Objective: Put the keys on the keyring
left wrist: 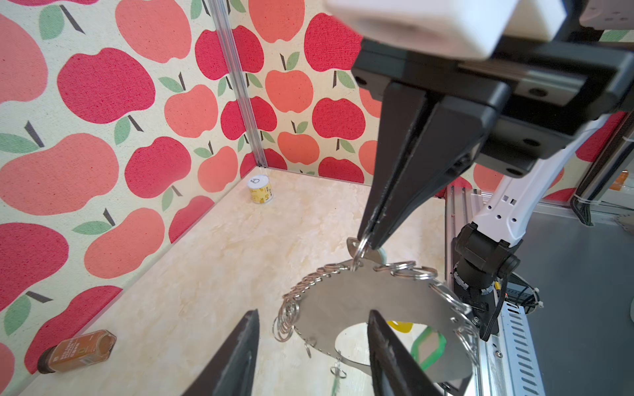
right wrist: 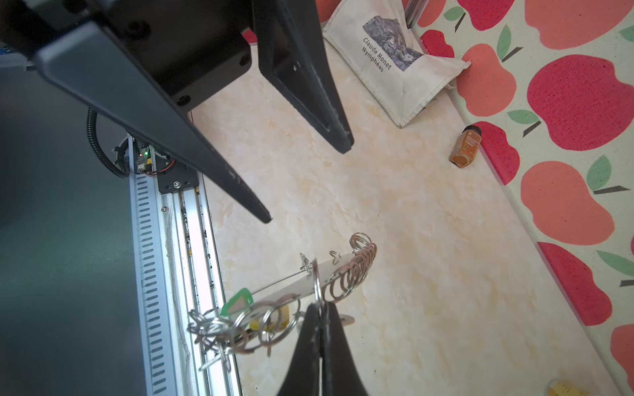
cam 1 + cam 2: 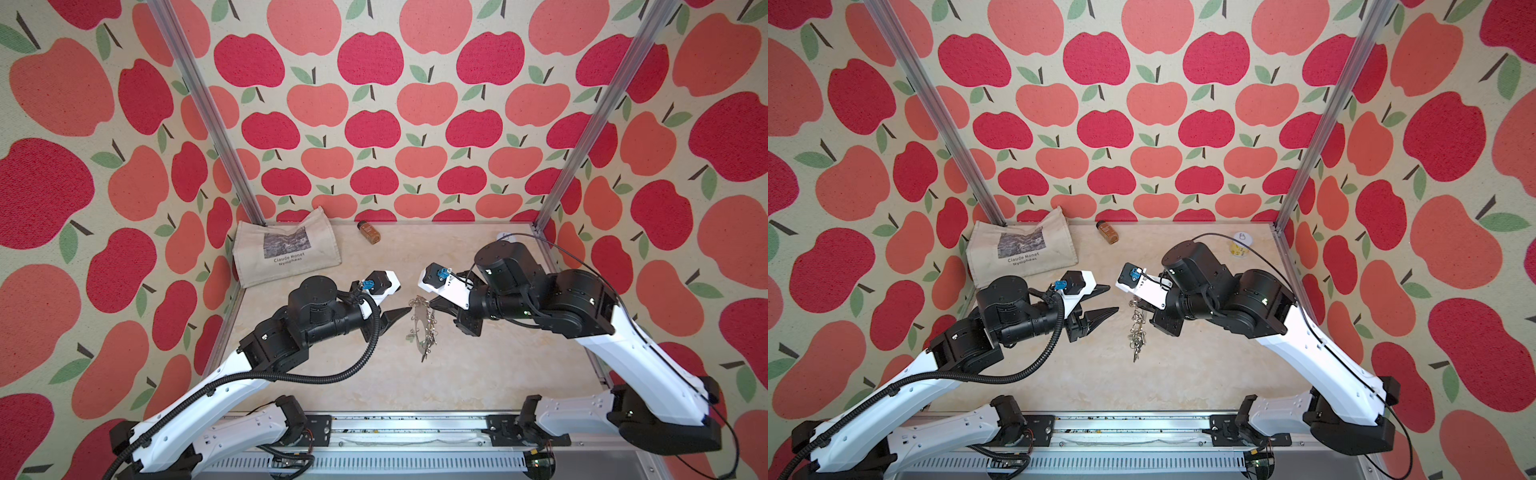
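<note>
Found keyring (image 1: 360,301) hanging clear above the marbled tabletop (image 3: 478,365), hung from one split ring (image 1: 359,248) pinched in the right gripper (image 1: 368,240), jaws together on the wire. Found left gripper (image 3: 1112,298) just beside the plate, jaws apart, gripping nothing. Spotted keys (image 1: 352,244), silvery metal with a pale tag, just behind the right fingertips; cannot tell whether threaded on. Judged plate stiff, thin, flat brushed metal, oval with an oval hole; light, but free to swing and twist on its ring. Judged rings springy, slick, prone to tangling. Suggest taking the plate by its bare flat edge, away from the rings, to steady it.
</note>
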You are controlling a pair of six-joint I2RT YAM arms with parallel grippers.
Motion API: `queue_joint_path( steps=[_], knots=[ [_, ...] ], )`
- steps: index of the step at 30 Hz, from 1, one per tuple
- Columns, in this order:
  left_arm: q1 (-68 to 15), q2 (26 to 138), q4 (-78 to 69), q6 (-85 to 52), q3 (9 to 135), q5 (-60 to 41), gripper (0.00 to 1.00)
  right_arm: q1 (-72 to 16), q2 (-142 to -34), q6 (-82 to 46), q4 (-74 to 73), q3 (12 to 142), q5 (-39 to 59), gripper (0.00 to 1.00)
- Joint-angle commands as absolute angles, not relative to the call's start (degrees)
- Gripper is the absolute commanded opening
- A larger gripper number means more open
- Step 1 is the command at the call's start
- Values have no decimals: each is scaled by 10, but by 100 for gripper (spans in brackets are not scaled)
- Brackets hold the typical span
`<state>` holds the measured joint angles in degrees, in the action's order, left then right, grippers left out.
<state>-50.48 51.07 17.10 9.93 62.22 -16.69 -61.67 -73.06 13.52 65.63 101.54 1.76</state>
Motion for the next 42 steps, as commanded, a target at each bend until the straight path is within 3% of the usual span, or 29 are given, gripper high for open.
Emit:
queue_joint_path(
  steps=[1, 16, 27, 42],
  knots=[
    [-471, 502, 89, 68, 606, -264, 52, -601, -727, 112, 633, 1007, 59, 0],
    [-400, 556, 21, -13, 578, -458, 36, -547, -746, 97, 601, 975, 148, 0],
    [-374, 581, -11, -21, 568, -500, 31, -534, -761, 98, 595, 978, 180, 0],
    [-374, 611, 6, -9, 579, -526, 17, -520, -773, 103, 592, 985, 198, 0]
  ],
)
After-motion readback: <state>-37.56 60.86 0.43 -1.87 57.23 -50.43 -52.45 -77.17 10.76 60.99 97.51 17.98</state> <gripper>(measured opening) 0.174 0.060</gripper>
